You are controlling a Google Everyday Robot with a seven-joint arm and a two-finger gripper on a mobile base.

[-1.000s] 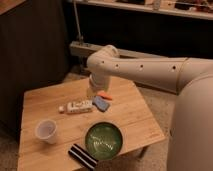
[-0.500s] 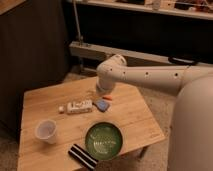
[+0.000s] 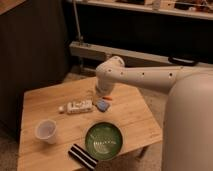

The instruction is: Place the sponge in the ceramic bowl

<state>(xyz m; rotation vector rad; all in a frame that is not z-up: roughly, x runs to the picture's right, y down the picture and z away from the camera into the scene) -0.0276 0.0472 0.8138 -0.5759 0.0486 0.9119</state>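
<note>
The blue sponge (image 3: 103, 105) lies on the wooden table (image 3: 135, 117), near its middle. Toward the front edge stands the green ceramic bowl (image 3: 103, 141), with pale markings inside and nothing in it. My white arm reaches in from the right and bends down, so my gripper (image 3: 101, 94) hangs just above and behind the sponge. The wrist hides most of the gripper.
A white bottle (image 3: 77, 107) lies on its side left of the sponge. A thin orange item (image 3: 108, 98) rests just behind the sponge. A translucent cup (image 3: 45, 131) stands at the front left, and a black-and-white striped block (image 3: 82, 156) sits at the front edge beside the bowl.
The arm's bend has shifted a little to the right and lowered toward the sponge. The sponge, bowl and other items have not moved.
</note>
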